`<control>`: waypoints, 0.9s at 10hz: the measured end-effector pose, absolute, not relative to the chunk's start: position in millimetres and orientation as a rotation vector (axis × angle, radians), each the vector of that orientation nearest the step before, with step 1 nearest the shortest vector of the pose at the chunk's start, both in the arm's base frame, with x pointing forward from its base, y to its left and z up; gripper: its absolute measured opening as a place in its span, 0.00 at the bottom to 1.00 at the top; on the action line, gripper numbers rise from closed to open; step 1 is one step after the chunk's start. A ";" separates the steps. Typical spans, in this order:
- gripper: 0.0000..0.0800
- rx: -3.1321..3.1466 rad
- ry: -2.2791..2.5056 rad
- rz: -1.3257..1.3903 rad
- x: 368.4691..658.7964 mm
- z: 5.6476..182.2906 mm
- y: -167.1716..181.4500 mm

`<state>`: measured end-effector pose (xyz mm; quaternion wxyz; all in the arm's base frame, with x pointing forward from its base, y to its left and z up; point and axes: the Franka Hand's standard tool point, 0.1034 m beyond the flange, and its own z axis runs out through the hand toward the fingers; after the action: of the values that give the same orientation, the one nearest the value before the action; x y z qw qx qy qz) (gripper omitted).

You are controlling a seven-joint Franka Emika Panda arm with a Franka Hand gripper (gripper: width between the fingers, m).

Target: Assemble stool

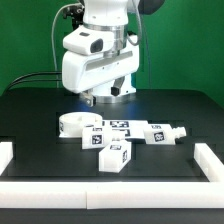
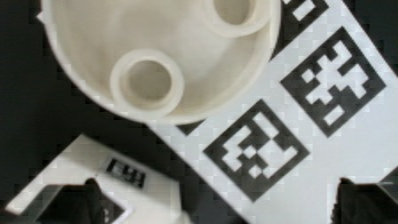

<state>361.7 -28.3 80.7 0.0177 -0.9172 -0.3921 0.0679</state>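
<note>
The round white seat disc (image 1: 73, 124) lies flat on the black table, towards the exterior view's left. In the wrist view the seat disc (image 2: 107, 40) shows its underside sockets. Three chunky white tagged legs lie near it: one leg (image 1: 97, 139) beside the disc, one leg (image 1: 116, 157) nearer the front, and one leg (image 1: 160, 133) on its side to the right. One leg (image 2: 111, 165) shows in the wrist view. My gripper (image 1: 108, 99) hovers just behind the disc. In the wrist view the gripper (image 2: 214, 210) is open and empty, its fingers wide apart.
The marker board (image 1: 120, 125) lies flat between the disc and the legs, and it also shows in the wrist view (image 2: 294, 110). White border rails run along the left (image 1: 10, 155), front (image 1: 110, 196) and right (image 1: 210, 160) of the table.
</note>
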 end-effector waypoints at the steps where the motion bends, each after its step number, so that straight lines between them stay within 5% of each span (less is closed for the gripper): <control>1: 0.81 -2.849 -1.217 0.214 360.9 80.1 -28.5; 9: 0.81 -2.928 -0.939 0.145 334.1 33.3 -51.8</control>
<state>334.1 -51.8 33.3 0.0314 -0.9507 -0.3048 0.0472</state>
